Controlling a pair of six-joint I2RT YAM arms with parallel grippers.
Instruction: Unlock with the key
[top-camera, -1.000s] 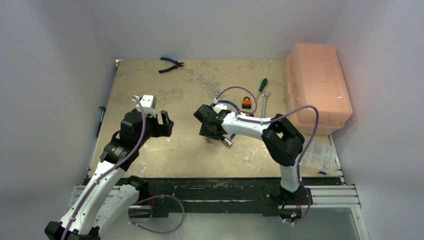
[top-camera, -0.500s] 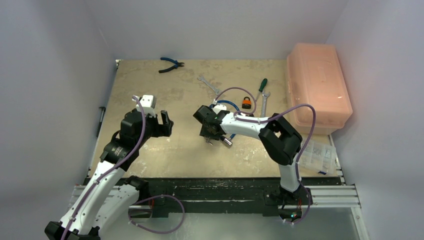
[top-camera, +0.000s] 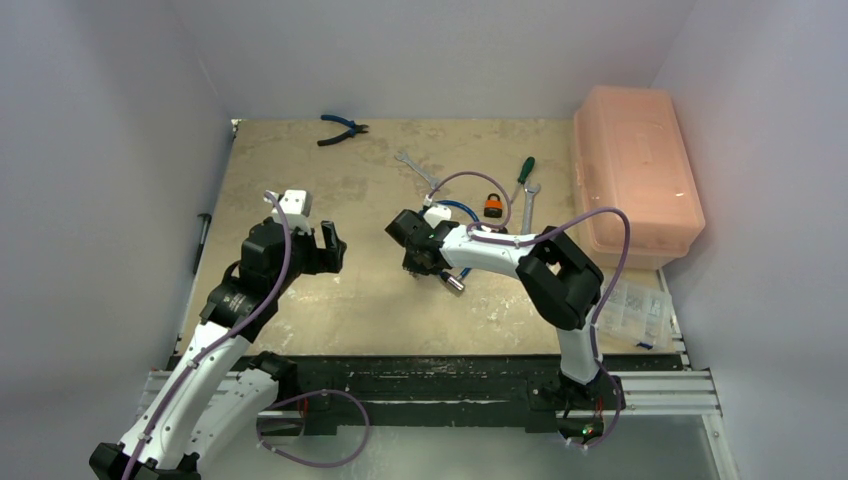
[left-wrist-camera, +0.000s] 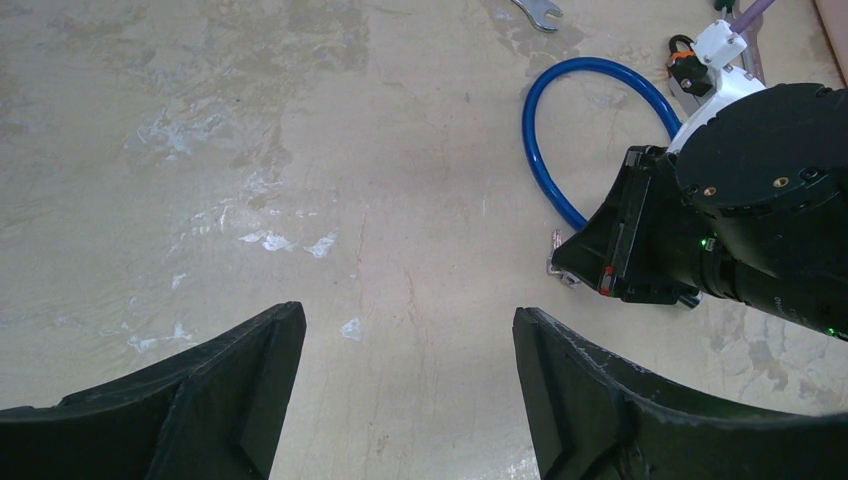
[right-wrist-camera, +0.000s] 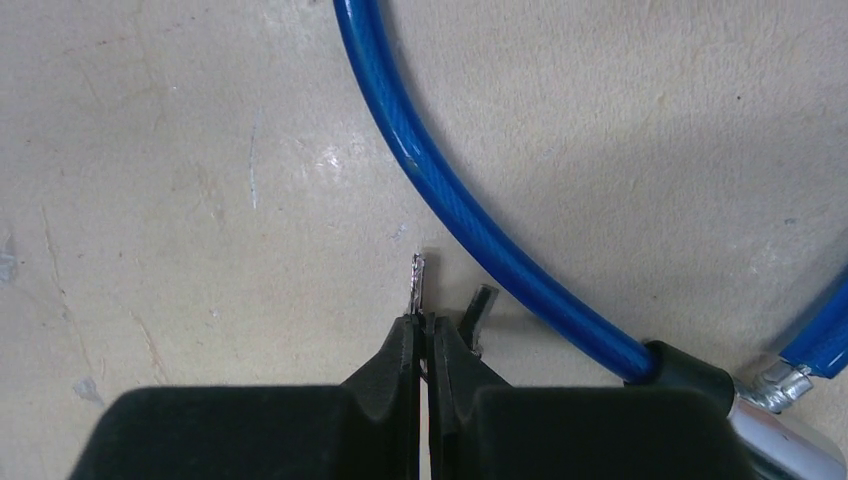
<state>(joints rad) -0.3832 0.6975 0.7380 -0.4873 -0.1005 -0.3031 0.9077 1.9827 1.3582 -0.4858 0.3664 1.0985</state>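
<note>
our right gripper (right-wrist-camera: 428, 335) is pinched shut on the key (right-wrist-camera: 418, 278), lying on the surface (right-wrist-camera: 150, 150) just beside the blue cable lock (right-wrist-camera: 450, 205). we judge the key light, stiff and slippery, best held by its flat head. our left gripper (left-wrist-camera: 405, 370) hangs open.

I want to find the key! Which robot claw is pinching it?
The right gripper, shut on the thin metal key; the left gripper is wide open and empty.

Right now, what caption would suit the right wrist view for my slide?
Fingers of the right gripper pinch a small key beside the blue cable.
</note>
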